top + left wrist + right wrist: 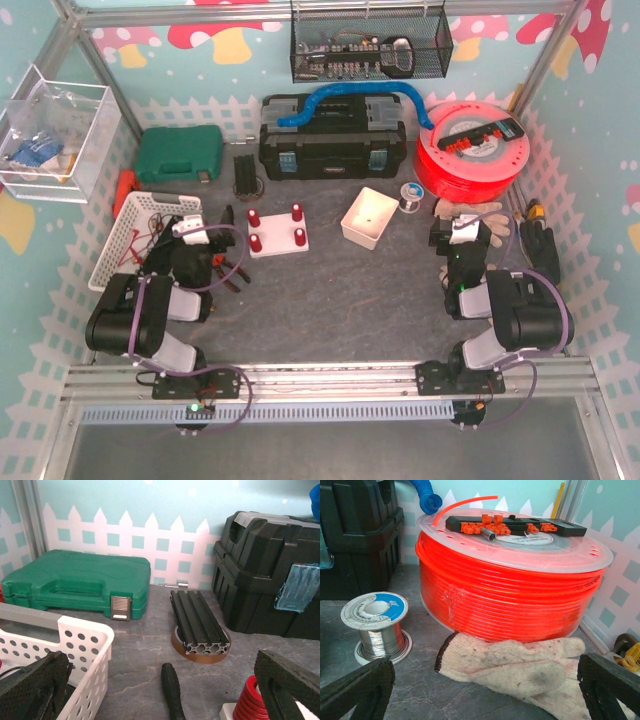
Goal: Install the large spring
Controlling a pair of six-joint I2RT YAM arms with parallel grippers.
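A white block [279,240] left of centre carries several red springs [297,212] on posts; which one is the large spring I cannot tell. One red spring [249,702] shows at the lower right of the left wrist view, beside my right-hand finger. My left gripper [212,224] [160,669] hovers between the white basket and the block, open, with nothing between its fingers. My right gripper [463,228] [485,674] is open at the right, above a knitted glove [520,662], holding nothing.
A white perforated basket [150,235] sits at the left, with a green case [178,155], a black extrusion [197,622] and a black toolbox [330,140] behind. A black handle [172,687] lies ahead of the left gripper. A white tray [369,217], a solder spool [375,625] and an orange tubing reel [470,160] are at right.
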